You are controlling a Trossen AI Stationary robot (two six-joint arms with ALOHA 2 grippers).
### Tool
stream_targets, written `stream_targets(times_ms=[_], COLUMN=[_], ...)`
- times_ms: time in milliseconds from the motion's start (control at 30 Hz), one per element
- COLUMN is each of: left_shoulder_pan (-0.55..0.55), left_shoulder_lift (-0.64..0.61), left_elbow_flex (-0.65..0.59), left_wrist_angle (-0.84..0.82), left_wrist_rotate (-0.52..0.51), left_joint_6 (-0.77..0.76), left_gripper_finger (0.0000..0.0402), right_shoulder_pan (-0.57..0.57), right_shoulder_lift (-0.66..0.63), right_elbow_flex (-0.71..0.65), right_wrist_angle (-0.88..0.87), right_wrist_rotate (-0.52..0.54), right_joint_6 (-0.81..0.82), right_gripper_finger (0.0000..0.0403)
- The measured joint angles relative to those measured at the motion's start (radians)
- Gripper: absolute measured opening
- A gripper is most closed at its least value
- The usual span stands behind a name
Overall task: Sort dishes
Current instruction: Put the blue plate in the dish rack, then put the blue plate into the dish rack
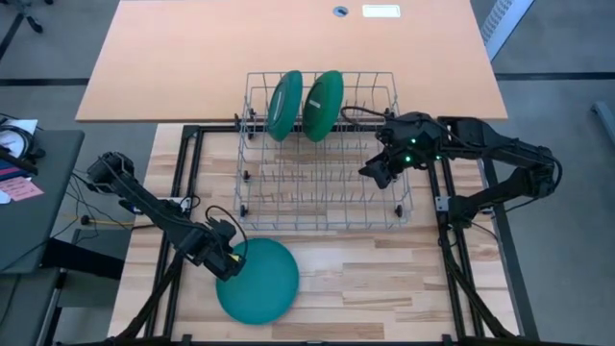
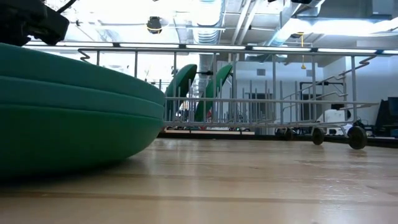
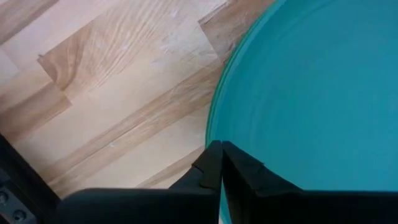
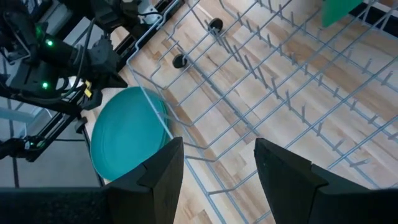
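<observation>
A teal plate [image 1: 258,282] lies flat on the wooden counter [image 1: 384,279], and from the level view it looks like the top of a small stack, with rim lines of more plates under it. The left pincer [image 1: 231,261] sits right at that plate's near edge, its fingers pinched together at the rim with nothing between them, so I'd say it is not grasping the top plate. The plate spreads out ahead of the pincer, bare wood to its side.

Well beyond the left pincer stands the wire rack [image 1: 322,207]. Two plates already stand on edge in its far row: a dark green one [image 1: 284,105] and a second green one [image 1: 323,105] just beside it, leaning the same way. The rest of the rack's slots are bare.

The right pincer [image 1: 382,171] hangs over the rack's right side with its fingers spread apart and nothing between them; the racked plates lie off to its far side, the stack well away across the rack.

My guess: two plates sorted, the stack on the counter left to do, the next lift not yet started.
</observation>
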Motion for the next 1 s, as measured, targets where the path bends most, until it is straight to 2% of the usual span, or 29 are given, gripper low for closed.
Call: stream_targets(times_ms=[167, 433, 533, 833, 1000], left_shoulder_pan=[0.0, 0.0, 0.0, 0.0, 0.0], left_shoulder_lift=[0.002, 0.002, 0.002, 0.002, 0.002], left_elbow_flex=[-0.017, -0.076, -0.099, -0.101, -0.104], left_wrist_angle=[-0.001, 0.062, 0.085, 0.144, 0.135], left_wrist_rotate=[0.001, 0.02, 0.032, 0.041, 0.035], left_joint_6=[-0.086, -0.102, -0.091, -0.054, -0.048], left_gripper_finger=[0.0016, 0.0118, 0.0136, 0.0107, 0.0065], right_shoulder_pan=[-0.012, -0.012, -0.012, -0.012, -0.012], right_shoulder_lift=[0.0, 0.0, 0.0, 0.0, 0.0], right_elbow_flex=[0.0, 0.0, 0.0, 0.0, 0.0], right_wrist_angle=[0.005, 0.004, 0.004, 0.004, 0.004], right_wrist_rotate=[-0.007, -0.028, -0.028, -0.028, -0.028], right_joint_6=[-0.003, -0.003, -0.002, -0.003, -0.01], right_gripper_finger=[0.0202, 0.0202, 0.0202, 0.0202, 0.0202])
